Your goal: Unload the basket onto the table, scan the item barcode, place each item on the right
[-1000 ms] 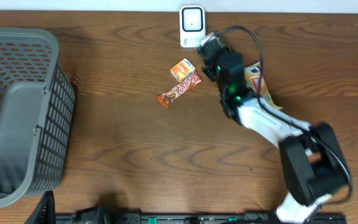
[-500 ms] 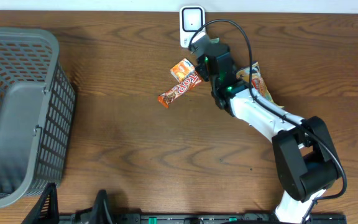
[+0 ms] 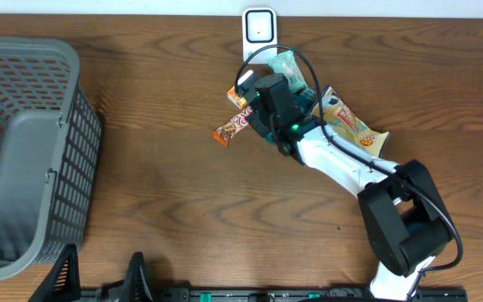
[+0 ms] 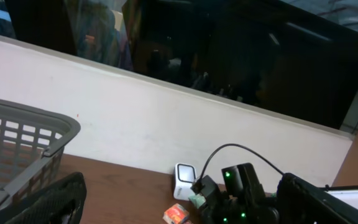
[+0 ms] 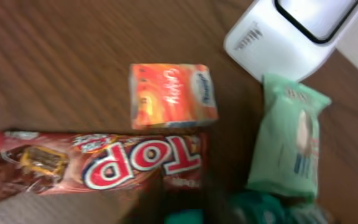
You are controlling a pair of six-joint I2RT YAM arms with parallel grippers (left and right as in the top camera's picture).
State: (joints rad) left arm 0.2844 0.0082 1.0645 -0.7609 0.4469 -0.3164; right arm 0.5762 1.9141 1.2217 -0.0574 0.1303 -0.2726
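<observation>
Pick step, I judge. My right hand (image 3: 254,88) hovers over TOP bar (image 5: 98,165) on surface (image 3: 158,184), near scanner (image 5: 291,31); cannot tell its opening. Left hand (image 4: 179,186) wide. Next: grip teal package, show barcode to scanner.

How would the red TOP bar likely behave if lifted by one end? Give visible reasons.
The TOP bar is long and thin in a sealed wrapper, so it probably stays fairly stiff and light. Its glossy film looks slippery, so it may slide when pinched. Lying flat on the table, it seems unlikely to roll.
</observation>
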